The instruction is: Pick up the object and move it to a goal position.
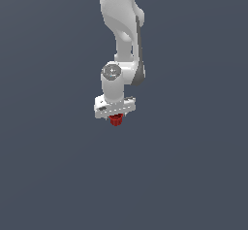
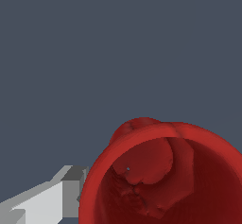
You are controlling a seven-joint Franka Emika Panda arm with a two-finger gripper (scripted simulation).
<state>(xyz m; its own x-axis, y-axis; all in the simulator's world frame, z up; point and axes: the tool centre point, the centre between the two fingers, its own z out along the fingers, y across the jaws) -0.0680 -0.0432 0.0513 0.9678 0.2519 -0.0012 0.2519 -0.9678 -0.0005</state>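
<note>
Background: uniform slate-grey field filling both views, without visible edges, seams or markings.

Item 1: white arm (image 1: 121,30), entering from the top of the exterior view and reaching downward, with a round grey cap on its wrist joint and a flat white crossbar below it.

Item 2: pincer (image 1: 115,117), mounted under the crossbar, pointing down. Fingers largely hidden behind the crossbar and the load in the exterior view; the wrist view shows one pale grey finger (image 2: 56,197) lying right against the outer wall of the red piece. The second finger is out of frame. Pincer appears closed on the red piece.

Item 3: the object (image 1: 115,121), small bright red cup-like cylinder, sitting directly beneath the crossbar between the fingers. In the wrist view the object (image 2: 165,176) looms large: open mouth toward the camera, thick rounded rim, lumpy red interior.
</note>
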